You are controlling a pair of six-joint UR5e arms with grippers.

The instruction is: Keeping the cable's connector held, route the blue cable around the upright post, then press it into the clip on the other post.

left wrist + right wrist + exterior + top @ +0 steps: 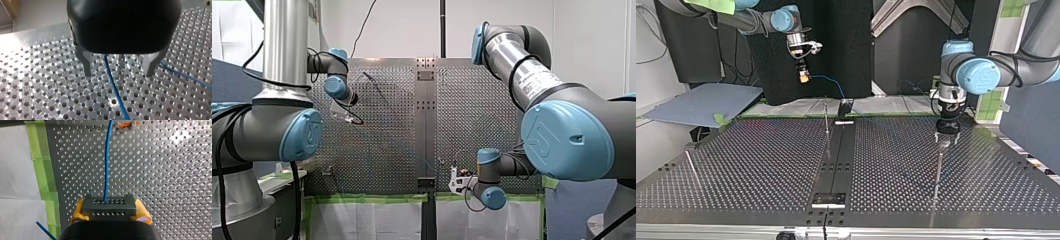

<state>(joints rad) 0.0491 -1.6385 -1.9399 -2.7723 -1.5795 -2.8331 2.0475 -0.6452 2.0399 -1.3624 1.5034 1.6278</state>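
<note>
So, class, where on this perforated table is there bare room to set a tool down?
Bare, in the top view: the perforated metal table between the thin metal rod and the dark centre strip. Crowded: around the upright metal post, where my left gripper hangs with the thin blue cable between its open fingers.

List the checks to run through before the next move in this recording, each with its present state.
1. Connector held in the right tool: ok, clamped from both sides.
2. Left tool open: ok, its jaws stand apart.
3. Blue cable lined up with the left tool: ok, it runs between the jaws, not gripped.
4. Cable routed around the upright post: cannot tell; the left tool sits just above the post.
5. Cable pressed into the clip: cannot tell; the cable passes right beside it, and whether it is seated does not show.
</note>
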